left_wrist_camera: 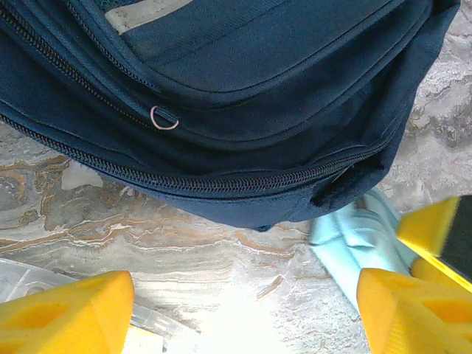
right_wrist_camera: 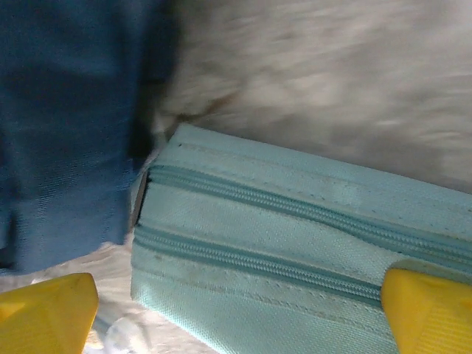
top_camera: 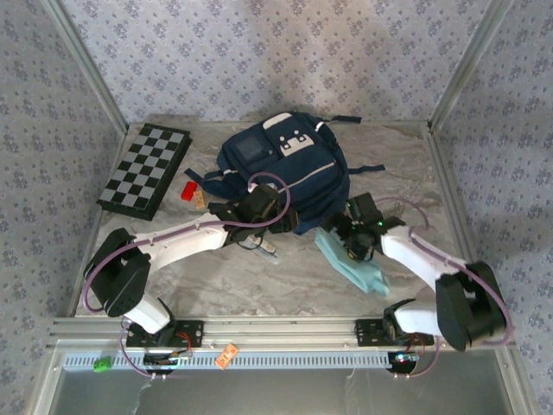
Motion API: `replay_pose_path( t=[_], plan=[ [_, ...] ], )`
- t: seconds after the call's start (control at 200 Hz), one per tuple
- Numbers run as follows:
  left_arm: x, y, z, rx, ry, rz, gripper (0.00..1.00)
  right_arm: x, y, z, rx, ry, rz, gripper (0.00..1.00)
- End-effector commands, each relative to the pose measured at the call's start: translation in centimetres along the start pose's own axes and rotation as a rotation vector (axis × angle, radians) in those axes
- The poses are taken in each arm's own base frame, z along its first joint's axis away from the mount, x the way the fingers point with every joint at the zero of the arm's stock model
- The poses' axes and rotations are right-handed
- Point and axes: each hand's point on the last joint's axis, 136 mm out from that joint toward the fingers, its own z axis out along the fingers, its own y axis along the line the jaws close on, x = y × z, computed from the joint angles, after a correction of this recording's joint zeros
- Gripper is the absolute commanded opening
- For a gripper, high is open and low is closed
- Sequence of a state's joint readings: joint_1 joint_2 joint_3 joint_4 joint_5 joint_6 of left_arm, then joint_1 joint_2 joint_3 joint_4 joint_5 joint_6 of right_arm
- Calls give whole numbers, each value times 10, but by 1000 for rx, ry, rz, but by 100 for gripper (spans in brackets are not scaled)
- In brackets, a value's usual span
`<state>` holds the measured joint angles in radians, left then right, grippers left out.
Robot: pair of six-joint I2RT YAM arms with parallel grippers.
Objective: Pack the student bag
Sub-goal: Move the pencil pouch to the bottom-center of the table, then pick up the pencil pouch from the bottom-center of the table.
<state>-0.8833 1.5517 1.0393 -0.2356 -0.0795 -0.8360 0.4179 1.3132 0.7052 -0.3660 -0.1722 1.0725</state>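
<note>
- Two hands hang released: left hand (left_wrist_camera: 240,317), right hand (right_wrist_camera: 236,317), neither gripping.
- The student bag (top_camera: 285,164) lies on the desk (top_camera: 259,277), at twelve o'clock from left hand, ten o'clock from right hand.

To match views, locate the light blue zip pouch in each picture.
Top external: zip pouch right of centre, beside the student bag.
Left wrist: zip pouch lower right, past the bag's corner.
Right wrist: zip pouch centre, two zips showing.
Shared landmark: the student bag.

The tabletop (top_camera: 216,281) carries one student bag (top_camera: 289,169), one chessboard (top_camera: 145,169), one pale blue zip pouch (top_camera: 352,262), one clear plastic item (top_camera: 270,252) and two small pieces (one red (top_camera: 188,189), one tan (top_camera: 200,200)).
</note>
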Motion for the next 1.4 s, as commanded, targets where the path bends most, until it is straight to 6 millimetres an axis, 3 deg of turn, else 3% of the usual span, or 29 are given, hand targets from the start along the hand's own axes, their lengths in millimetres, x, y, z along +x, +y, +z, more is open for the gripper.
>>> replay_pose_path(
  t=[0.0,0.115,0.25,0.36,0.43,0.58,0.824,0.934,1.139,1.314,1.399],
  plan=[
    [-7,0,-11,7,-29,-17,79,-4,30,-11,-16,-15,-75,100],
    [-3,-2,-15,28,-14,-39,79,-2,4,-33,69,-4,-105,100],
    [10,-14,-15,107,19,-107,78,-1,-55,-56,182,48,-73,100],
    [20,-27,-9,142,36,-125,78,10,-90,-63,253,94,-51,100],
    [23,-30,-4,151,44,-138,77,17,-99,-61,267,120,-71,100],
    [24,-27,2,135,42,-144,77,44,-89,-51,229,164,-108,100],
    [17,-3,-4,61,-6,-145,77,83,-46,-36,133,183,-205,100],
    [11,9,-10,35,-24,-141,76,90,-27,-34,126,181,-286,100],
    [6,23,-16,7,-35,-140,76,81,-51,-50,346,164,-520,98],
    [7,25,-12,6,-23,-140,76,95,-71,-40,440,256,-593,97],
    [8,26,-11,2,-18,-140,76,99,-74,-33,428,273,-596,92]
  ],
)
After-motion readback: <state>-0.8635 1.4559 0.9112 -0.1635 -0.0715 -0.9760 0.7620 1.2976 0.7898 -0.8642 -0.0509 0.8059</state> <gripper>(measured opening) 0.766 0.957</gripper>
